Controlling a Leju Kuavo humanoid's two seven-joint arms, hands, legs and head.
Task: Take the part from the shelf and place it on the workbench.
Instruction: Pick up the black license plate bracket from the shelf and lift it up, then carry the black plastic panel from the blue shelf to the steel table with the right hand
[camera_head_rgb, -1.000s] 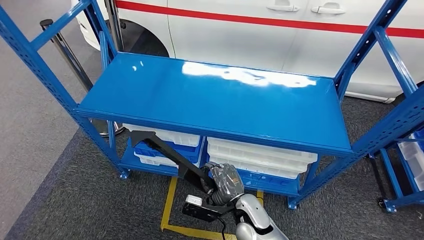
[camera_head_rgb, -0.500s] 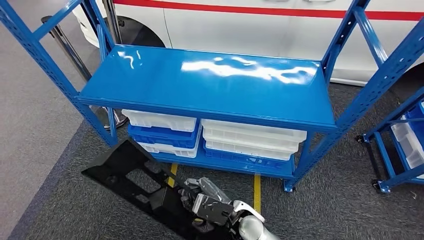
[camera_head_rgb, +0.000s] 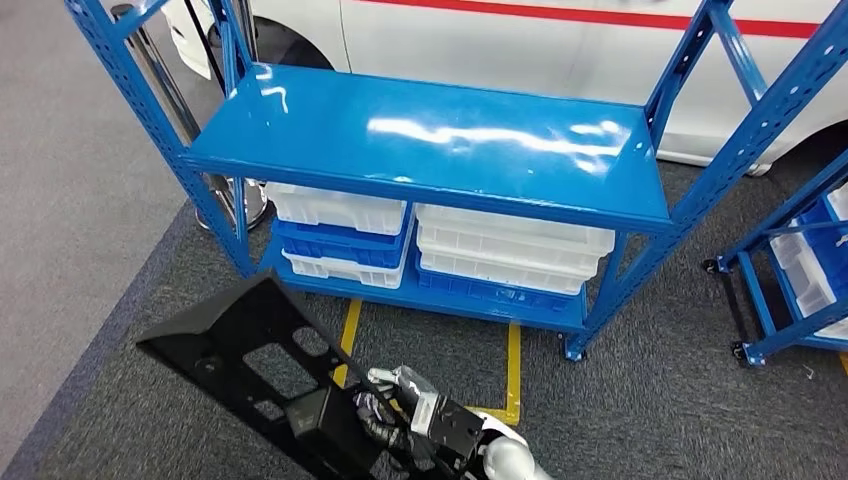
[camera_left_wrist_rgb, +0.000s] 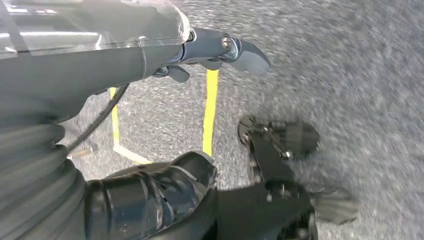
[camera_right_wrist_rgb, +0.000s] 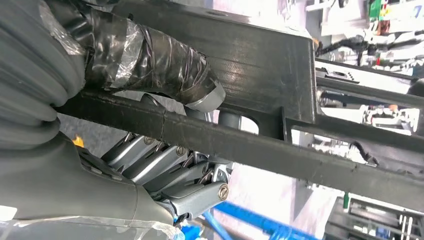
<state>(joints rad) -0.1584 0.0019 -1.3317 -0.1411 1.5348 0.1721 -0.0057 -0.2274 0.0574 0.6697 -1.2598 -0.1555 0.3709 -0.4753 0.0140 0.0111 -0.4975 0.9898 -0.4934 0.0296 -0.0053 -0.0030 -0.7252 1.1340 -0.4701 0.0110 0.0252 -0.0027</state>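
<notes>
Up close, our right hand (camera_right_wrist_rgb: 150, 165) has its fingers (camera_right_wrist_rgb: 155, 67) wrapped around a bar of the black part (camera_right_wrist_rgb: 260, 65), the taped thumb on one side and the metal fingers on the other, so the grip is firm. From the head view, we see that same right hand (camera_head_rgb: 405, 405) low in the picture, holding the part (camera_head_rgb: 250, 360), a flat black frame with cut-outs that tilts out to the left above the grey carpet (camera_head_rgb: 660, 400). The part's near end is cut off by the picture's lower edge, and the hand covers where it is held. Our left hand (camera_left_wrist_rgb: 150, 65) hangs over the carpet with nothing in it; its fingers (camera_left_wrist_rgb: 240, 50) seem loosely apart, though blur makes them hard to read. Ahead stands the blue shelf (camera_head_rgb: 430, 140), its top board bare and glossy, with white and blue bins (camera_head_rgb: 500, 260) stacked on the lower level. Yellow floor tape (camera_head_rgb: 513, 365) runs in front, a white car (camera_head_rgb: 560, 50) stands behind, and a second blue rack (camera_head_rgb: 800, 270) is cut off at the right.
</notes>
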